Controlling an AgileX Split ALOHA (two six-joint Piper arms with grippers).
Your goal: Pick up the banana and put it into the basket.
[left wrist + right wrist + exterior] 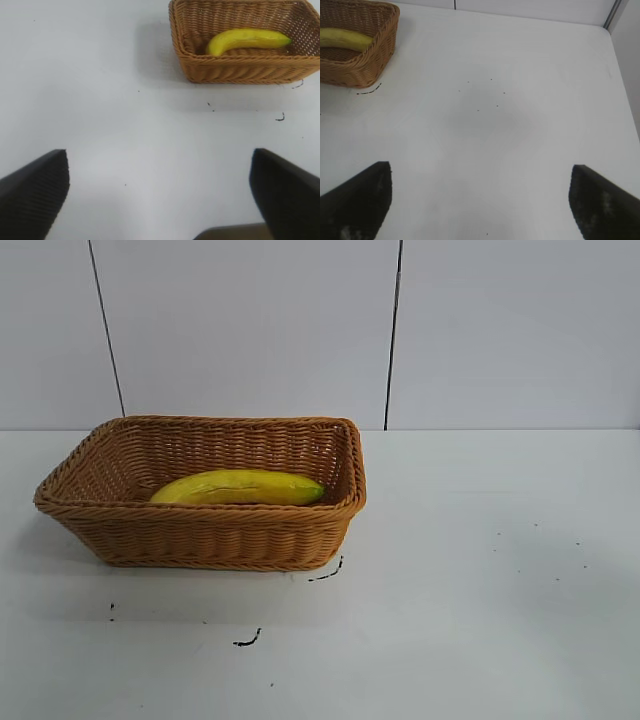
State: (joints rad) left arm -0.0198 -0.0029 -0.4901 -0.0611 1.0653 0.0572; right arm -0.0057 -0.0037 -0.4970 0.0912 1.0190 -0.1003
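- The banana (240, 488) lies inside the wicker basket (200, 540), stretched along its length near the front wall, greenish tip toward 3 o'clock in the exterior view. By how things lie, the placing looks done.
- The left gripper (160, 195) hangs well back over the bare white table (480, 590), fingers spread wide and holding nothing; the basket sits toward 1 o'clock in its wrist view.
- The right gripper (480, 200) is likewise wide open and empty, with the basket far off toward 10 o'clock in its view.
- Neither arm shows in the exterior view, so both are parked clear of the basket.
- Little risk remains, I judge. A needless reach back by the left arm could clip the braided rim and shove the light basket.
- The banana rests low inside, so rolling out seems unlikely.
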